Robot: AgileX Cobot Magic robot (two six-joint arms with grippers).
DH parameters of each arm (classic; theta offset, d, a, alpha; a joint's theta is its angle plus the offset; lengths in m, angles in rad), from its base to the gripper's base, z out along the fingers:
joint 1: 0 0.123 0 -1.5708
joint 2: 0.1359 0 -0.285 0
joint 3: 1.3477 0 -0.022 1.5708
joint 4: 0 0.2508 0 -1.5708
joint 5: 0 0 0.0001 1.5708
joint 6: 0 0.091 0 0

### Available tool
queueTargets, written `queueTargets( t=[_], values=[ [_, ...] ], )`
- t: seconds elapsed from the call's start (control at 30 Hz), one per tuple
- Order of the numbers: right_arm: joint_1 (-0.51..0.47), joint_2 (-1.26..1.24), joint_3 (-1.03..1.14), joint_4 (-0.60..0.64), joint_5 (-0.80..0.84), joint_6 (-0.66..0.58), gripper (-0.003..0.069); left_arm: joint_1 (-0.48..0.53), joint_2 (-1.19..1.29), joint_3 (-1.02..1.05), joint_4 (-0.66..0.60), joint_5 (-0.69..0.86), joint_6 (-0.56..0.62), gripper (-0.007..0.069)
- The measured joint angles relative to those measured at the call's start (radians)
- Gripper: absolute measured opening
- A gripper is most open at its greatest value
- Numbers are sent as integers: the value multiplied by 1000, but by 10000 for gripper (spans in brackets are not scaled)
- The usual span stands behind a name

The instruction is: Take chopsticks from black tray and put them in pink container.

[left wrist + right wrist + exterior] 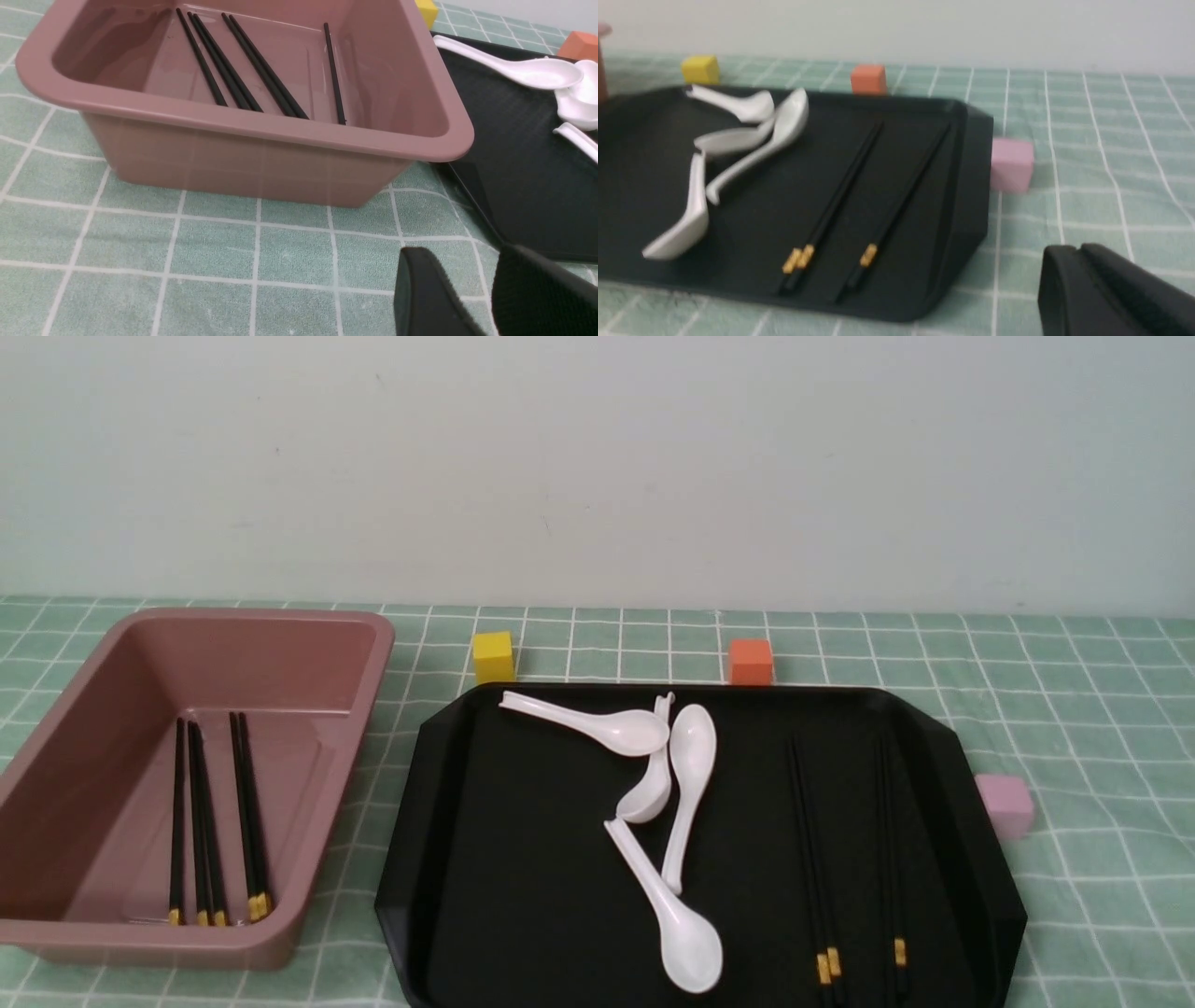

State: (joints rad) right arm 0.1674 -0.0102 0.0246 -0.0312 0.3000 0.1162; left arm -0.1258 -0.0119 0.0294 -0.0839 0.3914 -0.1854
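The pink container (373,644) stands at the left on the cloth, with several black chopsticks (201,821) lying lengthwise on its floor. On the right side of the black tray (523,859) lie three more chopsticks (812,859), a pair and a single one (887,859), yellow bands toward me. Neither gripper shows in the front view. In the left wrist view my left gripper (462,254) is open over bare cloth, in front of the container (261,121). In the right wrist view my right gripper (1078,249) is shut and empty, beside the tray's (761,224) right edge, apart from the chopsticks (840,200).
Several white soup spoons (672,784) lie tangled in the middle of the tray. A yellow cube (493,656) and an orange cube (750,661) sit behind the tray. A pale pink cube (1005,805) rests against its right side. A green checked cloth covers the table.
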Motion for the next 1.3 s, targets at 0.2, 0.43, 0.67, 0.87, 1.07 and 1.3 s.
queueTargets(
  t=[0.2,0.43,0.67,0.87,1.07,1.3],
  values=[
    [-67,0,-5,0,60,-1,62,0,0,0,0,0,0,238],
    [-140,0,-6,0,64,-2,71,0,0,0,0,0,0,238],
    [-159,0,-6,0,65,-2,82,0,0,0,0,0,0,238],
    [-159,0,-6,0,65,-2,92,0,0,0,0,0,0,238],
    [-159,0,-6,0,65,-2,100,0,0,0,0,0,0,238],
    [-159,0,-6,0,65,-3,106,0,0,0,0,0,0,238]
  ],
)
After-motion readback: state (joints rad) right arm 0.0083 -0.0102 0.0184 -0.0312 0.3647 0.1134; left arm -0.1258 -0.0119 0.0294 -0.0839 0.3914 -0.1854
